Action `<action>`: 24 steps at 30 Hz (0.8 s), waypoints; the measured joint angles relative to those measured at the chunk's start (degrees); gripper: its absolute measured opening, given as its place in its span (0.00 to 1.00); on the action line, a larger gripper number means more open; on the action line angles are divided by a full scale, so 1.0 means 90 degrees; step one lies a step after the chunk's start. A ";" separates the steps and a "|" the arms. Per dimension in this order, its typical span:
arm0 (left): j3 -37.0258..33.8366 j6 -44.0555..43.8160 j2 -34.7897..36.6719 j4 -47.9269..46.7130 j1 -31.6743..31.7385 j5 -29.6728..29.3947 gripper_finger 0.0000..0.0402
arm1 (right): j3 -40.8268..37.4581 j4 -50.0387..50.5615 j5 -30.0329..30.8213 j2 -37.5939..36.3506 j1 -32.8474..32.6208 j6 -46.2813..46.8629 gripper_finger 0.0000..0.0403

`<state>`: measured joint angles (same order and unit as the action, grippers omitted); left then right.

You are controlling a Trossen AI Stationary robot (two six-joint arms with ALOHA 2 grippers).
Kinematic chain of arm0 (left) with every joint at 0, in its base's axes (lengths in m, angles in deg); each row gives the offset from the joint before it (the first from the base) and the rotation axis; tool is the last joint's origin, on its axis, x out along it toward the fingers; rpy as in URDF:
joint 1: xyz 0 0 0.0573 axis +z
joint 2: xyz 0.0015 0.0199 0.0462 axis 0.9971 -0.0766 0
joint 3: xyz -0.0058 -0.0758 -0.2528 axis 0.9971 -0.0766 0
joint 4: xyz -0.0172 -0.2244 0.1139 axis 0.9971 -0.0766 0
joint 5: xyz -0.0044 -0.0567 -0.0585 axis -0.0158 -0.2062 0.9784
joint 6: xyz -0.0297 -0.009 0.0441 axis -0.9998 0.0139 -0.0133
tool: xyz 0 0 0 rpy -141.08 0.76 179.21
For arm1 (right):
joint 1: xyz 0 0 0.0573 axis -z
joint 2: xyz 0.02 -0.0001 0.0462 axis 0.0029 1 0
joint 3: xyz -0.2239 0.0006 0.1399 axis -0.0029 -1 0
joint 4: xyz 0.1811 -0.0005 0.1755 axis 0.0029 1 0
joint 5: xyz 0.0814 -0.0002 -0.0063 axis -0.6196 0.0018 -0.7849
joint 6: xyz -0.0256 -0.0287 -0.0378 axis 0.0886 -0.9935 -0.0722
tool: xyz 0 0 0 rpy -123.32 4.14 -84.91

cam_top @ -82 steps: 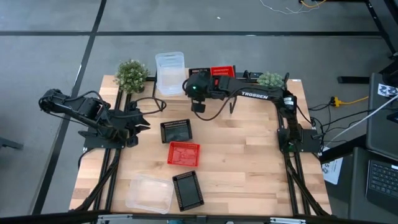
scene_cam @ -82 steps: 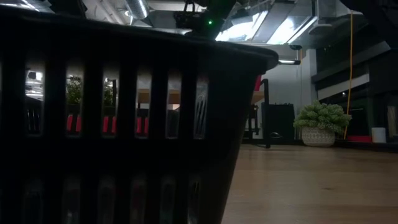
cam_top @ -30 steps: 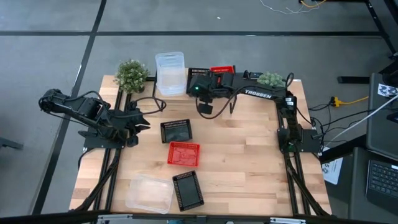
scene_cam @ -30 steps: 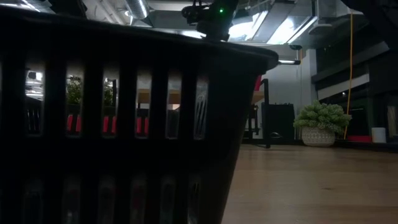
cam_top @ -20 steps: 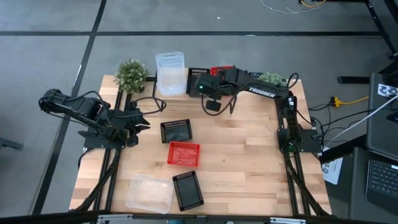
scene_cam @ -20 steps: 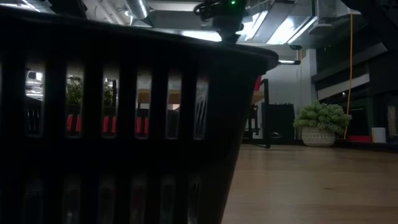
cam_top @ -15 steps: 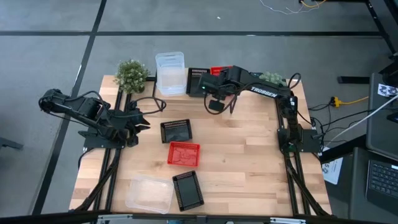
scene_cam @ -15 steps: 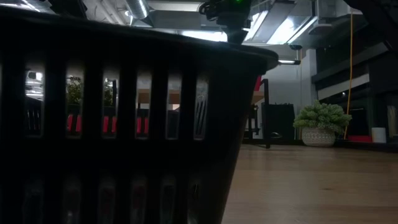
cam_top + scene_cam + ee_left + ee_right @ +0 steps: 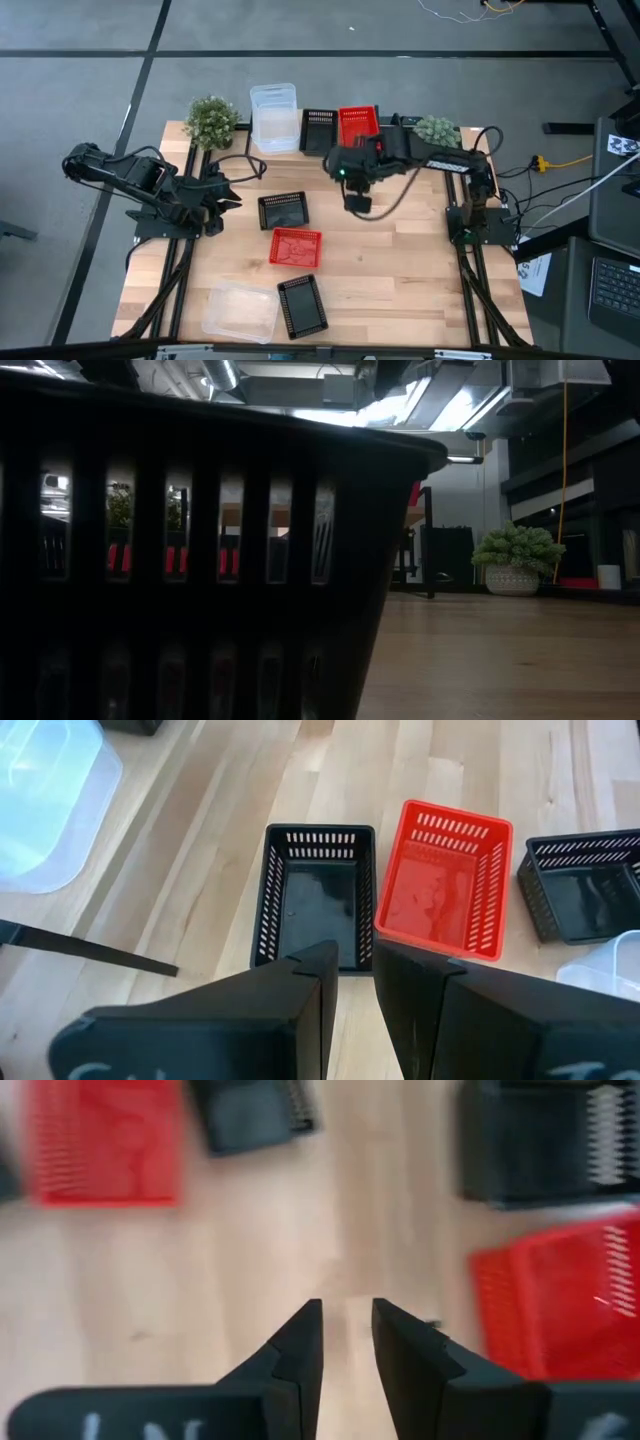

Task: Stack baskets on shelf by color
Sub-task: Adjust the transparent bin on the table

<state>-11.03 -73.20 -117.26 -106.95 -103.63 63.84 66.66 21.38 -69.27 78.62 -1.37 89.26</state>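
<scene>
On the shelf (image 9: pixel 340 150) at the table's far edge, a clear stack (image 9: pixel 273 115), a black basket (image 9: pixel 318 128) and a red basket (image 9: pixel 358 122) stand side by side. A black basket (image 9: pixel 284 210), a red one (image 9: pixel 296 247), another black one (image 9: pixel 302 305) and a clear one (image 9: pixel 240 310) rest on the table on their bottoms. My right gripper (image 9: pixel 358 202) hovers over bare wood in front of the shelf, its fingers a narrow gap apart (image 9: pixel 346 1325). My left gripper (image 9: pixel 226 192) waits at the left, left of the black basket (image 9: pixel 312 905), with its fingers almost together (image 9: pixel 354 965).
Two potted plants (image 9: pixel 211 120) (image 9: pixel 437 130) flank the shelf. In the low view the wall of a black basket (image 9: pixel 200 560) fills the foreground and hides most of the table. Bare wood lies to the right of the loose baskets, from the middle to the near right corner.
My right gripper has drawn back from the black basket on the shelf. It has swung toward the table's right and then toward the near edge, ending over bare wood. The black and red baskets on the shelf now show uncovered and have stayed in place.
</scene>
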 joint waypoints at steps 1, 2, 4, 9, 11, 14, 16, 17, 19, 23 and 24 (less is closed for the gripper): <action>0.0000 -0.0005 -0.0015 0.0007 0.0000 0.0000 0.15 | -0.0005 0.0001 -0.0138 -0.0048 -0.0099 -0.0043 0.22; -0.0016 -0.0005 -0.0027 0.0016 -0.0002 0.0005 0.15 | -0.0012 -0.0003 -0.0284 -0.0096 -0.0198 -0.0116 0.22; -0.0055 -0.0045 -0.0021 -0.0001 -0.0011 0.0094 0.15 | -0.0171 -0.0008 -0.0542 -0.0296 -0.0398 -0.0143 0.22; -0.0153 -0.0289 -0.0013 0.0152 -0.0301 0.0114 0.15 | -0.1282 -0.0020 -0.0537 -0.1072 -0.0940 0.0564 0.22; -0.0235 -0.0289 -0.0020 0.0474 -0.0487 0.0161 0.15 | -0.1943 -0.0052 -0.0520 -0.1468 -0.1193 0.1062 0.22; -0.0356 -0.0316 -0.0034 0.0749 -0.0740 0.0451 0.15 | -0.3031 -0.0422 -0.0521 -0.2108 -0.1625 0.1780 0.22; -0.0420 -0.0497 -0.0036 0.0981 -0.0898 0.0648 0.15 | -0.3740 -0.0814 -0.0520 -0.2517 -0.1924 0.2188 0.22; -0.0449 -0.0663 -0.0053 0.1070 -0.0971 0.0729 0.15 | -0.4079 -0.1047 -0.0520 -0.2713 -0.2067 0.2349 0.22; -0.0518 -0.0959 -0.0130 0.1263 -0.1090 0.0787 0.15 | -0.4719 -0.1566 -0.0518 -0.3079 -0.2339 0.2575 0.22; -0.0688 -0.0983 -0.0540 0.1858 -0.1257 0.0785 0.15 | -0.5904 -0.2828 -0.0520 -0.3566 -0.2727 0.2718 0.22; -0.0736 -0.0943 -0.0696 0.2039 -0.1284 0.0788 0.15 | -0.6164 -0.3170 -0.0518 -0.3639 -0.2793 0.2700 0.22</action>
<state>-17.65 -81.69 -123.52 -88.60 -115.18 70.94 11.18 -7.15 -73.93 45.87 -26.51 113.56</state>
